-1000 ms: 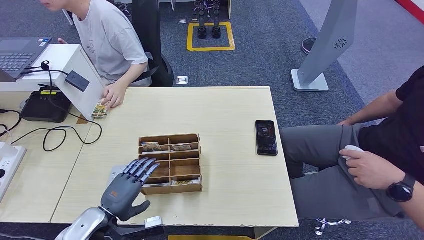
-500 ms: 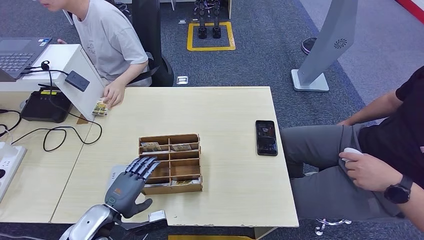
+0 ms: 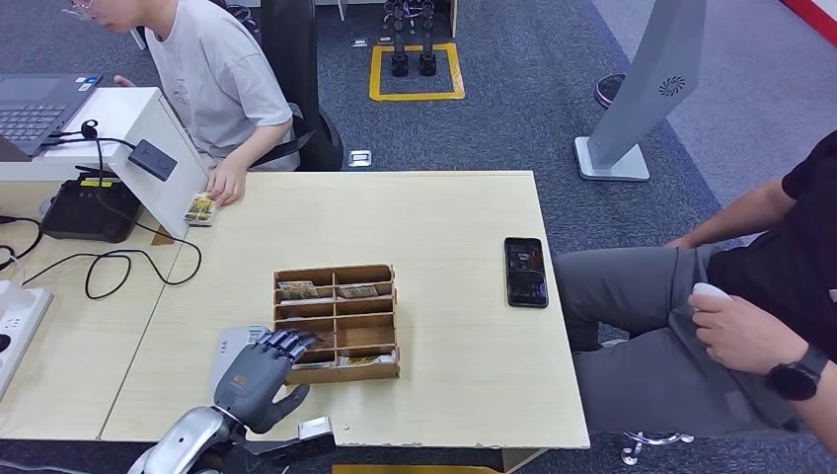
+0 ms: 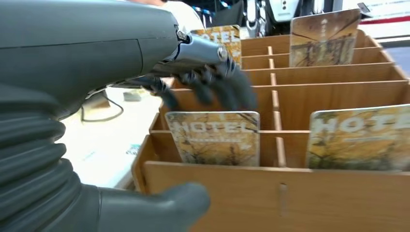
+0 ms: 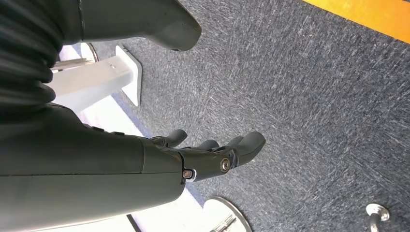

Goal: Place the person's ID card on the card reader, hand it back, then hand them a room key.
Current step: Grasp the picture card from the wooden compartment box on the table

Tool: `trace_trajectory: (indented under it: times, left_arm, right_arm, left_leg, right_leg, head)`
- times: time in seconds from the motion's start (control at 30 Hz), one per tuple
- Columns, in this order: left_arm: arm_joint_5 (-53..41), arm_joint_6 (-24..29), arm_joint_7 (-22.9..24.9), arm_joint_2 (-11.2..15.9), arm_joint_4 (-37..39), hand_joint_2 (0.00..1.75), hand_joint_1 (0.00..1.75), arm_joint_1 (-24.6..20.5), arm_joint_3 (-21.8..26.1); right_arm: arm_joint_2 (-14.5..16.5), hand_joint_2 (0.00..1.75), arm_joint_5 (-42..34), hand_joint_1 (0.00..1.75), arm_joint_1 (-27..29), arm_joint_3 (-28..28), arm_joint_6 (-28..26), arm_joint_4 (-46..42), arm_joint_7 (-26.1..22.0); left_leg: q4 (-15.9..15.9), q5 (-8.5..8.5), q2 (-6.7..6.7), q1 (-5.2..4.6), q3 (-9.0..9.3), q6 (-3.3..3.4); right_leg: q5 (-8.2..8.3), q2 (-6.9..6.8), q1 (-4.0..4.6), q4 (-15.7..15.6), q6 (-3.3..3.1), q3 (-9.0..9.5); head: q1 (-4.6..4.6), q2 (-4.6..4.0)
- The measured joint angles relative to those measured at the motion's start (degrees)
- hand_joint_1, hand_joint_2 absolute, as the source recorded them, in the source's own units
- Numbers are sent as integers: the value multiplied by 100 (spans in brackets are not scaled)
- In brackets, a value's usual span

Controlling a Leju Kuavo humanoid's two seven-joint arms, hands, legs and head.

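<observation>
— While the left hand (image 3: 259, 373) hangs at the near left corner of the wooden card rack (image 3: 338, 323), fingers loosely curled over a near-row cell and gripping nothing, which key would you go for?

— I'd judge the room key (image 4: 216, 137) standing in that near left cell, just under the fingertips (image 4: 227, 89). Lower the fingers behind it, bring the thumb (image 4: 159, 208) to its front face, then pinch and lift straight up so it clears the divider.

— And the ID card (image 3: 200, 208)?

— Well away from the rack, at the table's far left corner, under the seated person's hand (image 3: 225, 184).

— The right hand (image 5: 212, 154)?

— Hanging over the carpet, fingers open and empty. Leave it there.
</observation>
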Motion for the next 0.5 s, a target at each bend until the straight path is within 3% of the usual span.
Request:
trace_trajectory:
  times: [0.5]
  left_arm:
    - [382,-107,-161,-77,-4,175,175,11,5]
  right_arm:
    - [0,175,16,0,0,0,2,0,12]
  left_leg:
    - [0,0,0,0,0,0]
  right_leg:
    - [0,0,0,0,0,1]
  head:
    - [0,0]
